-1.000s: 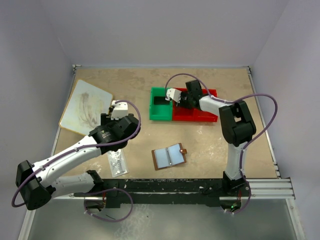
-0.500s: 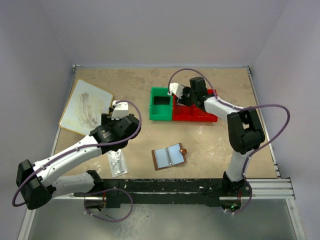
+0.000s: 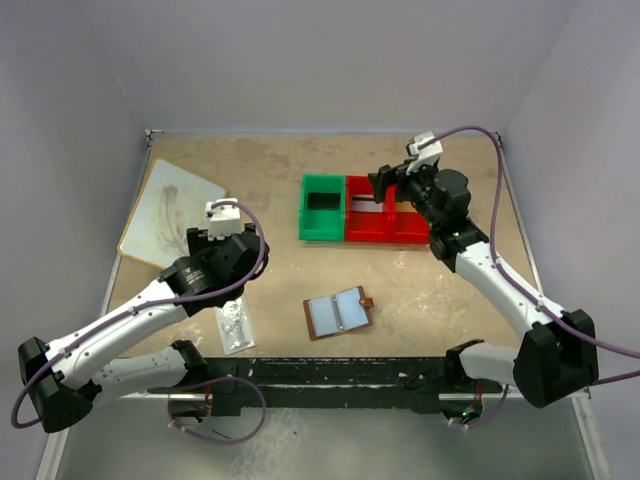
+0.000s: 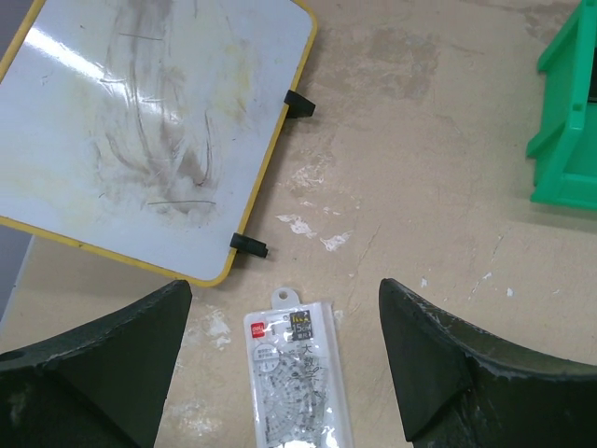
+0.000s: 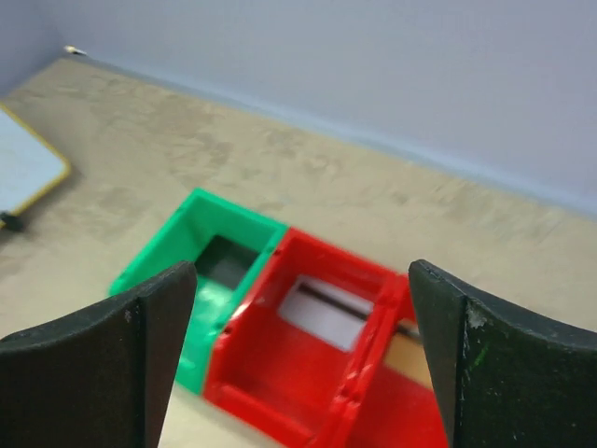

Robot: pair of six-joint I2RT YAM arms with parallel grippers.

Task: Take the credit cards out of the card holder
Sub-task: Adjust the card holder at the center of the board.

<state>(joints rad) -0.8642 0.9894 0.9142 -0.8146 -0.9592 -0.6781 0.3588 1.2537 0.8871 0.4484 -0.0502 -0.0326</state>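
The brown card holder [image 3: 338,313] lies open on the table near the front, its bluish-grey pockets facing up, with neither gripper near it. A silvery grey credit card [image 5: 326,313] lies in the left red bin [image 5: 280,373]. A golden tan credit card [image 5: 410,359] lies in the red bin beside it. My right gripper [image 5: 300,280] hangs open above these bins with nothing between its fingers; in the top view it [image 3: 388,190] hovers at the bins' far edge. My left gripper [image 4: 284,289] is open and empty above a clear packet [image 4: 298,373].
A green bin [image 3: 322,207] adjoins the red bins [image 3: 385,228] at the back centre. A yellow-rimmed whiteboard [image 3: 172,212] lies at the back left. The clear packet [image 3: 233,327] lies near the front left, under the left arm [image 3: 130,320].
My right gripper has opened wide and drawn up and toward the back. The left wrist has shifted slightly to the left.
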